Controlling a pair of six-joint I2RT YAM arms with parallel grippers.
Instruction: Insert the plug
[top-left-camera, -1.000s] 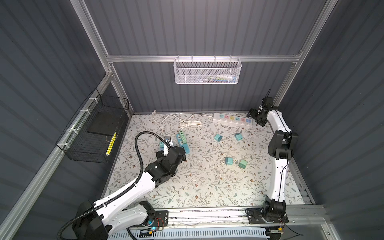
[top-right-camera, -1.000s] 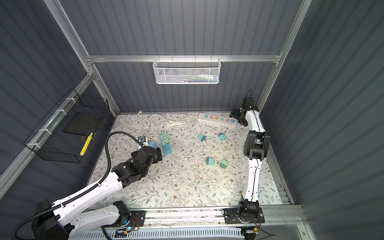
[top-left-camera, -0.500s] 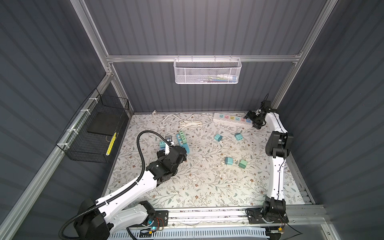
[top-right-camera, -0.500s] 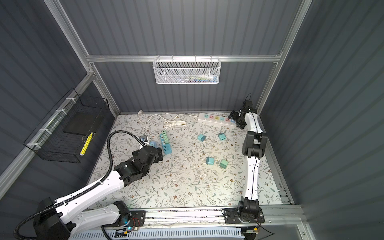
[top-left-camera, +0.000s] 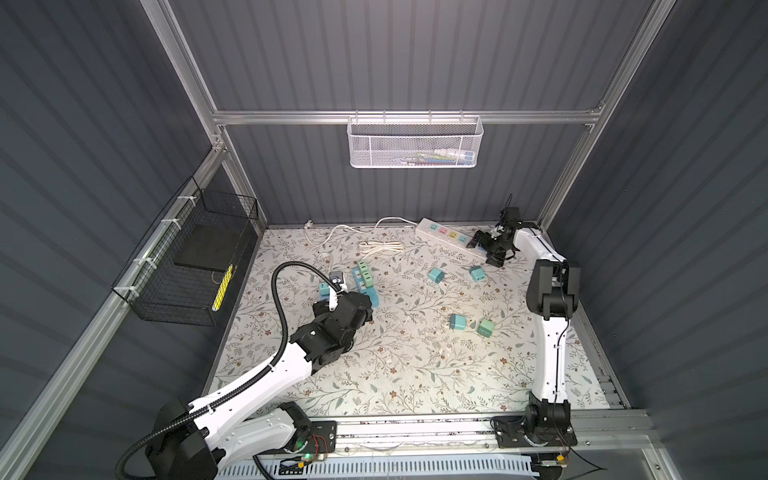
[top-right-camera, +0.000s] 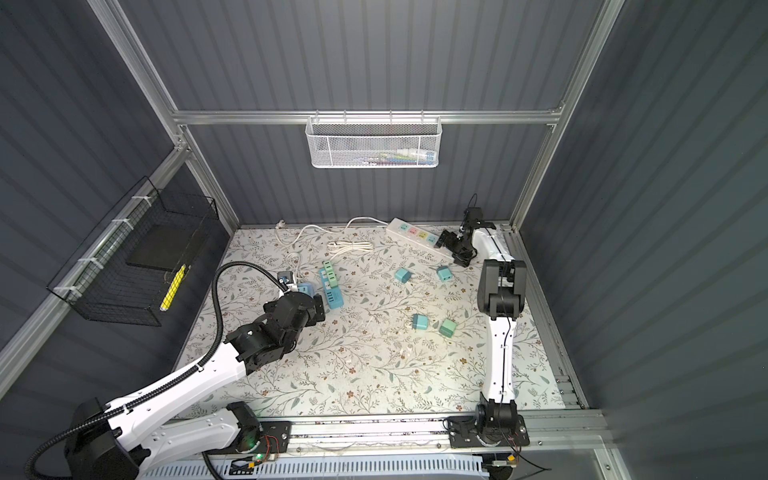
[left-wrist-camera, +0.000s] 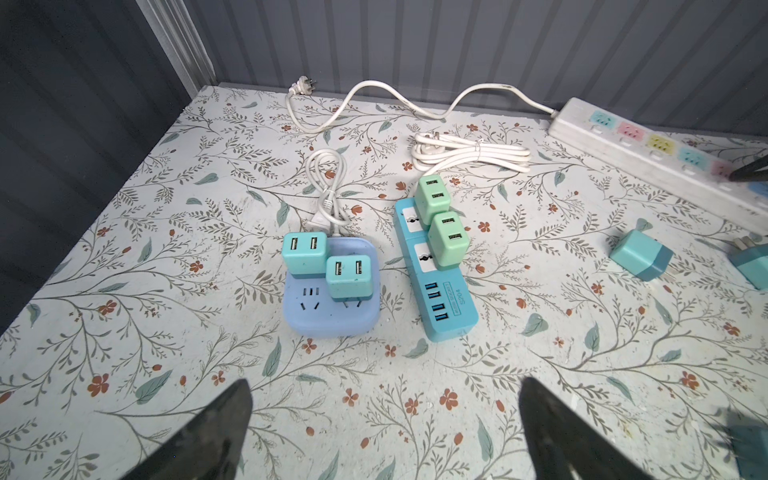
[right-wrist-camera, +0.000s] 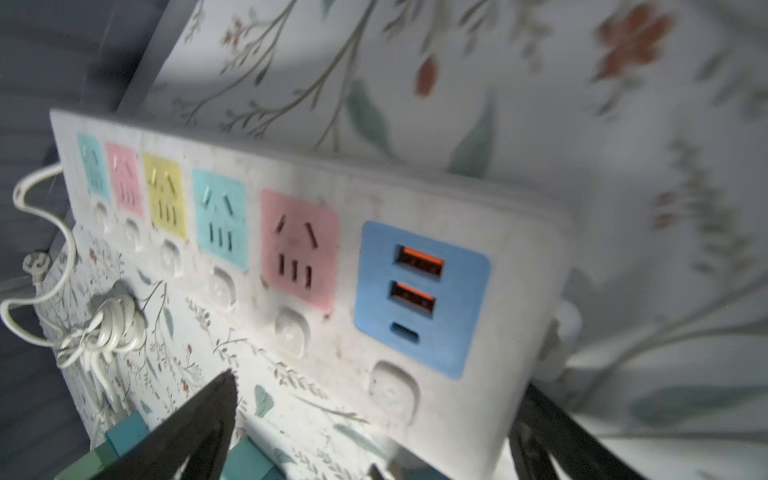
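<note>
Inside black wire basket (top-left-camera: 174, 309), dark slab (top-left-camera: 208, 249) and yellow strip (top-left-camera: 221, 287).

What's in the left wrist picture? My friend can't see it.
Two teal chargers stand on a lilac socket block, beside a blue power strip carrying two green chargers. The open left gripper hovers close by, empty.

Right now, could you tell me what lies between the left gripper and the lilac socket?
Only bare mat separates left gripper and lilac socket; left wrist view shows it.
</note>
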